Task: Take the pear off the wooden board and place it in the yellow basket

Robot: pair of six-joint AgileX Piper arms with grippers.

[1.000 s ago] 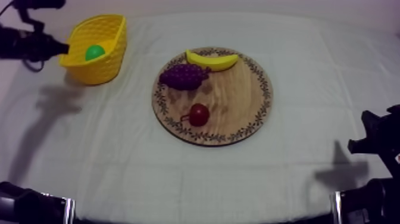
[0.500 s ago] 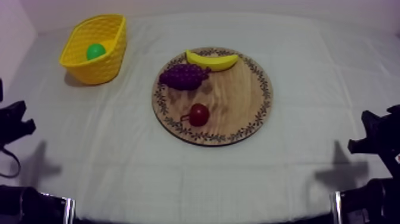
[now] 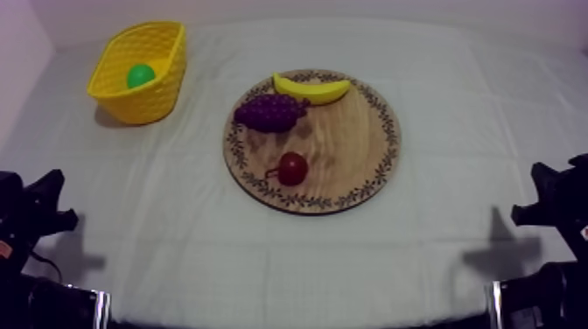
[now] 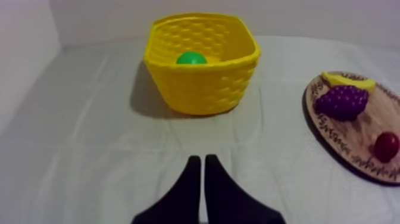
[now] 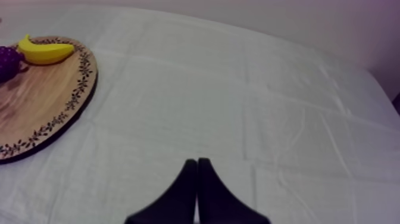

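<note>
While both end effectors sit closed, empty | basket: 1 pear | board: 1 banana, 1 grapes, 1 small red fruit

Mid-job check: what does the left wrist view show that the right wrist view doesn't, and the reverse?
Left wrist view, not the right: the yellow basket with the green pear lying inside it, the small red fruit on the wooden board, and the left gripper, shut on nothing above the cloth. Right wrist view, not the left: the right gripper, likewise shut as a narrow wedge, over the cloth beside the wooden board. Both: the wooden board with the banana and the bunch of grapes on it, and the cloth.
</note>
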